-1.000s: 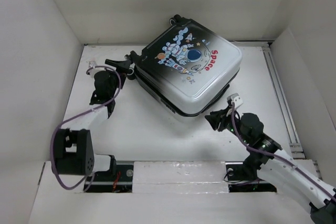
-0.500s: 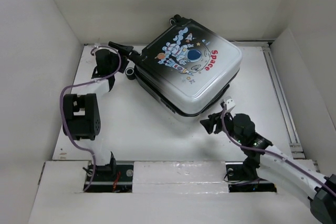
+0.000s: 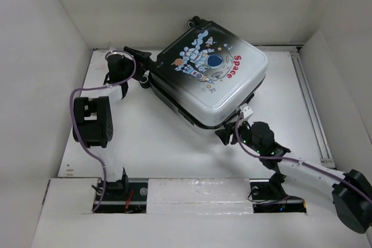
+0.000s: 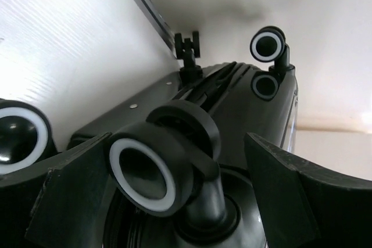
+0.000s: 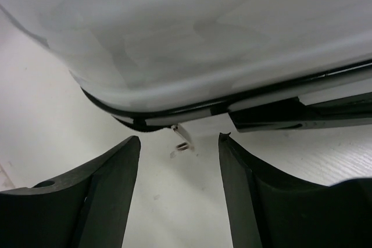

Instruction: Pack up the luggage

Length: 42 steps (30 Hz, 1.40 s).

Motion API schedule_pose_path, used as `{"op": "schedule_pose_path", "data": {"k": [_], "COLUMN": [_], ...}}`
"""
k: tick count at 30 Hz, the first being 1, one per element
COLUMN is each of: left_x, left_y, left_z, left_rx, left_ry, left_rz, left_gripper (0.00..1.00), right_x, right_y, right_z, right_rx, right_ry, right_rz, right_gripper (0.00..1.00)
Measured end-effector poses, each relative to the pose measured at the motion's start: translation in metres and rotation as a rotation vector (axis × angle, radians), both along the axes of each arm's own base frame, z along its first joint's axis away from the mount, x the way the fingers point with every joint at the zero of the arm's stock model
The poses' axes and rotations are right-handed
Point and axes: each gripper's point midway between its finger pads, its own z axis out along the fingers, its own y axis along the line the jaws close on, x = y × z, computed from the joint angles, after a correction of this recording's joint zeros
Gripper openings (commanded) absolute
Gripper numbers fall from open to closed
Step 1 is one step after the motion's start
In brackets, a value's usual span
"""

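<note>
Top external view: a small hard-shell black-and-white suitcase (image 3: 212, 79) printed with a cartoon astronaut and the red word "Space" lies flat and closed, printed shell upward, on the white table (image 3: 157, 143). It sits toward the far edge, somewhat right of centre, and is turned diagonally to the table edges. Its wheeled end faces the far left corner.

Left end effector (image 3: 145, 67): it is at the wheeled end of the suitcase, near the far left corner of the table. In the left wrist view its two black fingers (image 4: 296, 196) stand wide apart on either side of a black caster wheel with a white ring (image 4: 142, 169). The right-hand finger is clear of the wheel, and nothing is gripped. Two more casters (image 4: 268, 45) show further back on the same end.

Right end effector (image 3: 224, 136): it is at the near corner of the suitcase, low over the table. In the right wrist view its fingers (image 5: 99, 196) are partly spread and empty. A small metal zip pull (image 5: 181, 140) hangs from the seam of the suitcase just beyond the fingertips, in line with the gap between them.
</note>
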Motion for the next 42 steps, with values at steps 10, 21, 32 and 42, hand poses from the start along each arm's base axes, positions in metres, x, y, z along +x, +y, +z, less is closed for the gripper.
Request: {"op": "schedule_pose_path", "data": {"k": [10, 21, 32, 42], "left_x": [-0.002, -0.041, -0.123, -0.179], "left_y": [-0.013, 0.009, 0.014, 0.033], "left_z": [-0.003, 0.003, 0.093, 0.052], "left_rx": [-0.099, -0.063, 0.025, 0.056], "left_ry": [-0.074, -0.082, -0.295, -0.229], "left_rz": [-0.043, 0.063, 0.089, 0.196], "left_gripper": [0.00, 0.00, 0.00, 0.00], "right_x": [0.019, 0.012, -0.016, 0.011], "right_y": [0.003, 0.005, -0.029, -0.045], "right_z": [-0.008, -0.012, 0.006, 0.001], "right_rx": [-0.006, 0.021, -0.053, -0.230], "right_ry": [-0.021, -0.063, -0.027, 0.131], "right_rz": [-0.051, -0.058, -0.130, -0.141], "right_gripper": [0.39, 0.00, 0.00, 0.00]}}
